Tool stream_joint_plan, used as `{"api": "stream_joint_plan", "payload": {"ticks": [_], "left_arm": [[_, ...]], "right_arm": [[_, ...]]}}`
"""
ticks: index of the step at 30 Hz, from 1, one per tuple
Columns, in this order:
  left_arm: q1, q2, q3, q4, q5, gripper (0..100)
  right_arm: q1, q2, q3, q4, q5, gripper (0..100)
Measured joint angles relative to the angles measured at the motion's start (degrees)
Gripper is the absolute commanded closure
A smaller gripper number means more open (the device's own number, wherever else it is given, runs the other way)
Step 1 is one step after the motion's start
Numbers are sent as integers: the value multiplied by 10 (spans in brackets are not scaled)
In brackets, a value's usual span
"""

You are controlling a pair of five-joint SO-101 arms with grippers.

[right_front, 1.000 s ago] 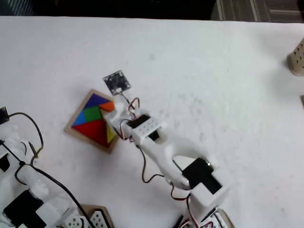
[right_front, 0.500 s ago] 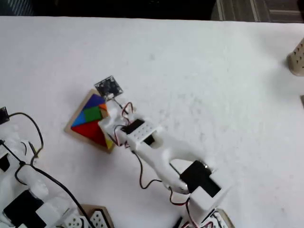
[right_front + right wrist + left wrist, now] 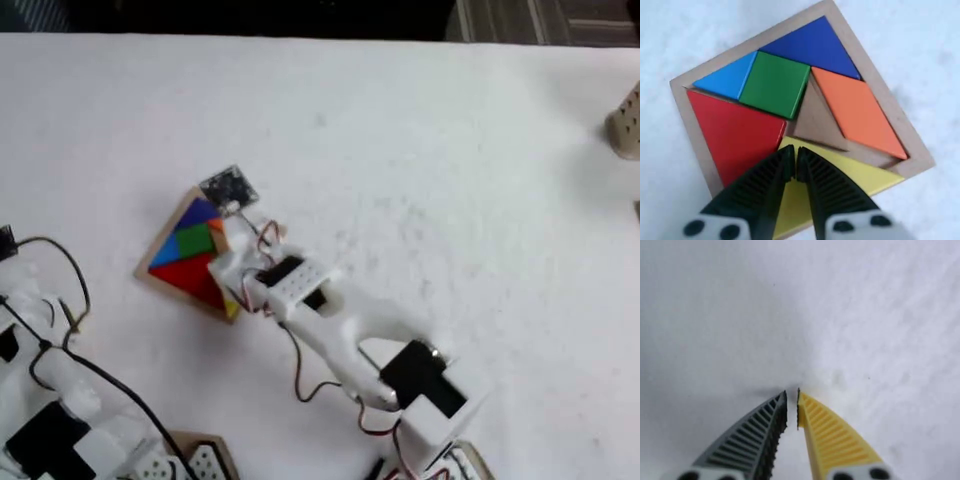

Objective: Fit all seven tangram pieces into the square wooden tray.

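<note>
Right wrist view looks down on the square wooden tray [image 3: 879, 95], which sits on the left part of the white worktop [image 3: 450, 150]. My right jaws [image 3: 794, 155] are pressed almost together and pinch nothing. Their tips are over the big yellow triangle [image 3: 855, 172], just beside the big red triangle [image 3: 735, 135]. My left jaws [image 3: 792, 396] are also nearly closed and empty, above bare worktop.

In the tray lie also a dark blue triangle [image 3: 812, 45], a light blue triangle [image 3: 725, 80], a green square [image 3: 775, 85] and an orange parallelogram [image 3: 855, 112]. Among them a triangular gap of bare wood [image 3: 815, 122] is open. The yellow triangle seems to ride over the rim on the near-right side, not seated.

I judge the pieces thin, light, stiff and smooth. A flat one gives no side to pinch, so I would push an edge with closed tips, or take the yellow one at its overhanging corner. The tray is light too and may slide under a push. Free worktop lies far and right; my left arm [image 3: 70, 395] stands near left.
</note>
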Motion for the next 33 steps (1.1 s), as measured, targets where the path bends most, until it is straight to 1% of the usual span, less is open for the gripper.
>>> {"api": "stream_joint_plan", "payload": {"ticks": [3, 8, 10, 12, 15, 18, 26, 33], "left_arm": [[0, 0, 0, 0, -1, 935], [0, 0, 0, 0, -1, 935], [0, 0, 0, 0, -1, 935], [0, 0, 0, 0, -1, 935], [0, 0, 0, 0, -1, 935], [0, 0, 0, 0, -1, 935], [0, 0, 0, 0, -1, 935], [0, 0, 0, 0, -1, 935]], "right_arm": [[11, -22, 1, 8, 0, 981], [56, -120, 3, 104, 0, 981], [62, -146, 21, 149, 0, 981], [54, -152, 53, 167, 0, 981], [20, -154, 95, 157, 0, 981], [-2, -149, 102, 137, 0, 981], [-3, -113, 104, 55, 0, 981], [7, -109, 103, 38, 0, 981]]}}
